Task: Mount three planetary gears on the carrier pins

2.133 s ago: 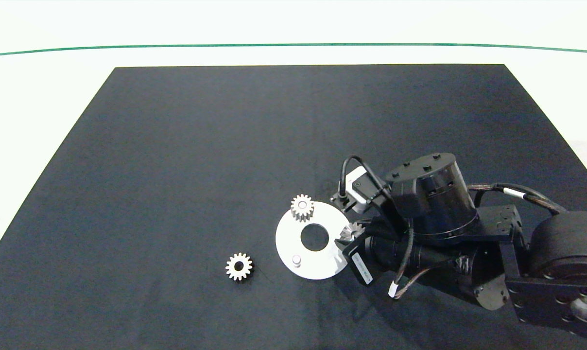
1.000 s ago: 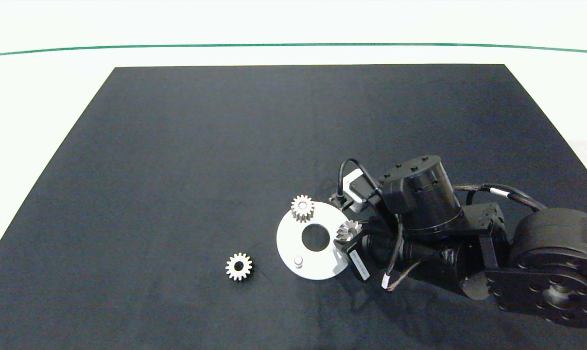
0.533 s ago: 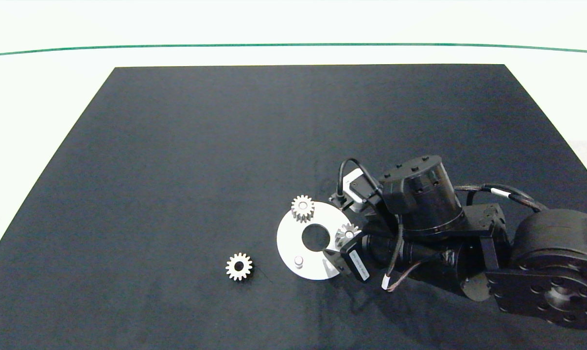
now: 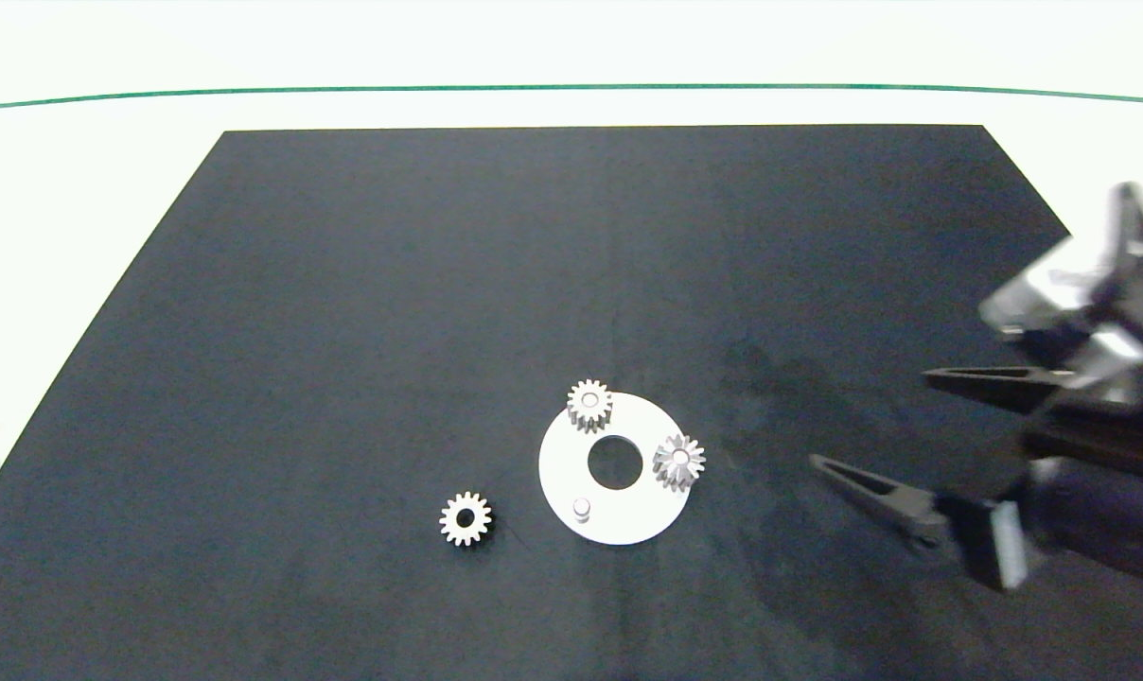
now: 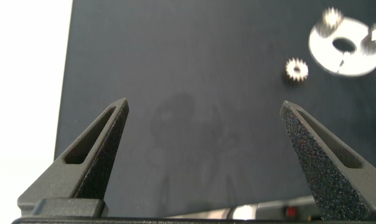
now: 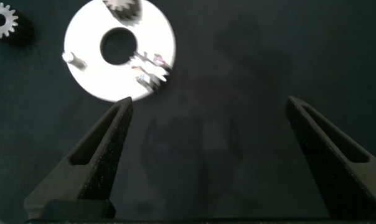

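Now my right gripper [image 4: 870, 421] spread wide, well right of flat white ring disc [image 4: 628, 515]. Two small silvery spur gears [image 4: 589, 405] [image 4: 678, 461] sit on pins; third gear [image 4: 465, 518] on dark mat [image 4: 439, 284], left of disc, one white pin [image 4: 581, 509] bare. My left gripper [image 5: 203, 109] also spread.

Head view: looks down from above onto the black mat [image 4: 439, 284] and takes in almost all of it.
Left wrist view: looks out between its own wide-apart fingers [image 5: 91, 155], high over the mat's edge, well away from the white disc [image 5: 347, 50].
Right wrist view: looks down at a slant, nearer to the white disc [image 6: 88, 62].
Shared: all three views take in the white disc [image 4: 619, 515] and the loose gear [image 4: 465, 518] beside it.
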